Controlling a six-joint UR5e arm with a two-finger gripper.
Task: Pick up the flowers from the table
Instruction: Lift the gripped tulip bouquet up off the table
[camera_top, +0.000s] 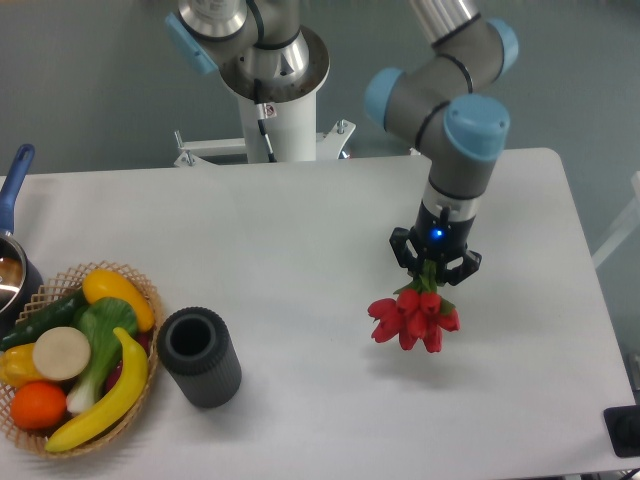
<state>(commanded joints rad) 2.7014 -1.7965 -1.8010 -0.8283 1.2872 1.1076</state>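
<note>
the flowers (414, 318), a bunch of red tulips on green stems, hang heads-down from the black two-finger gripper (434, 268), which is closed around the stems just above the blooms. from where i stand they look lifted clear of the large white matte table (300, 250), with a faint shadow beneath them, so the pick seems essentially done. what's left, i'd say, is only to raise them further and hold steady.

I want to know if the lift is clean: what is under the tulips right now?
Under the tulips only bare white table shows, with a faint shadow near them. The gripper covers their stems, so the tie cannot be seen.
</note>
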